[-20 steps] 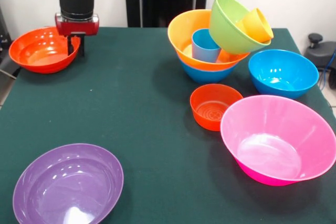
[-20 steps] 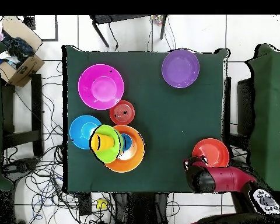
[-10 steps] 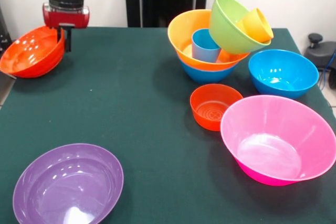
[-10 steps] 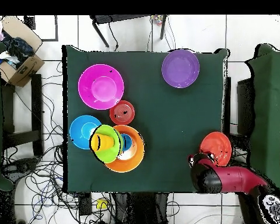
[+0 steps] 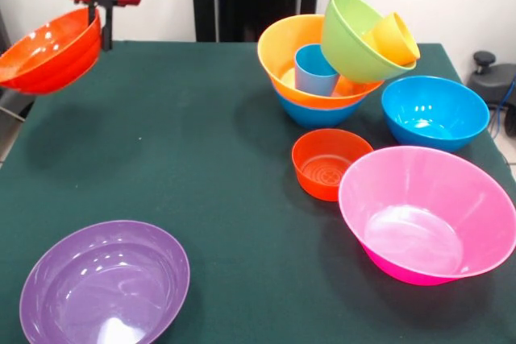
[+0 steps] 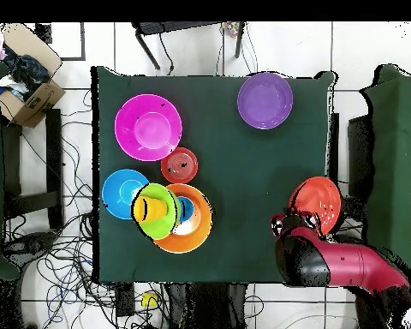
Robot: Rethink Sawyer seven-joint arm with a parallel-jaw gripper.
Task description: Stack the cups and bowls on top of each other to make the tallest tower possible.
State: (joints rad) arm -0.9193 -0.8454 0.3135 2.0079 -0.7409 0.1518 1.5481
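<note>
While clamped on red-orange bowl [image 5: 50, 52] rim, gripper [image 5: 100, 18] holds it tilted, airborne

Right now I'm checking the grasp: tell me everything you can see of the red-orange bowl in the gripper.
The red-orange bowl is glossy, plastic-looking, round and empty. It hangs tilted above the table's corner, clear of the green cloth, its shadow beneath. The gripper pinches its rim at one side; nothing else touches it. Overhead it juts past the table edge.

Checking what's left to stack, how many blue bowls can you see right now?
2. One blue bowl sits alone beside the tower; the other blue bowl is the tower's base, mostly covered by the orange bowl. Nested ones could be hidden.
</note>
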